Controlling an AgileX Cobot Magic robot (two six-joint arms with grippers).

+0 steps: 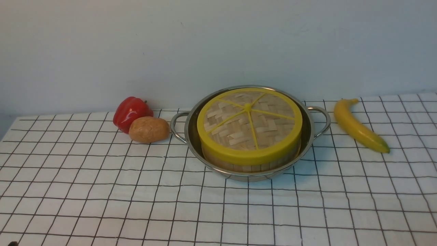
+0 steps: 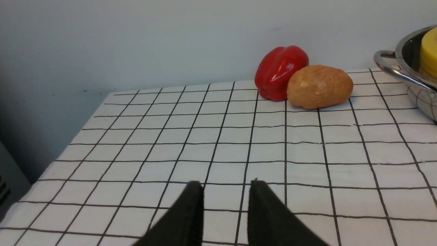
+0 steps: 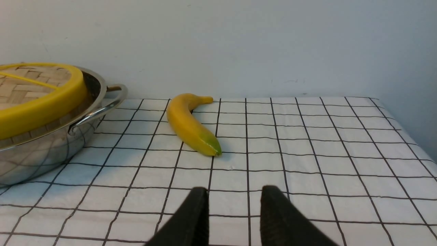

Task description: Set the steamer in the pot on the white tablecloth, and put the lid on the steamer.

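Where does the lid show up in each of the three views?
Front view: the lid sits centre frame, on the steamer inside the pot.
Left wrist view: only a sliver of its yellow rim shows at the right edge.
Right wrist view: it fills the upper left, cut off by the frame.
Shared landmark: the pot, whose loop handles show in all three views.

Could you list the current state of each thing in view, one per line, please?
lid: seated flat on the steamer, closing it.
steamer: upright inside the pot, covered.
pot: upright on the white tablecloth, holding the steamer.
red pepper: lying on the cloth, touching the potato.
potato: lying in front of the pepper.
banana: lying flat, apart from the pot.
left gripper: fingers apart, empty.
right gripper: fingers apart, empty.
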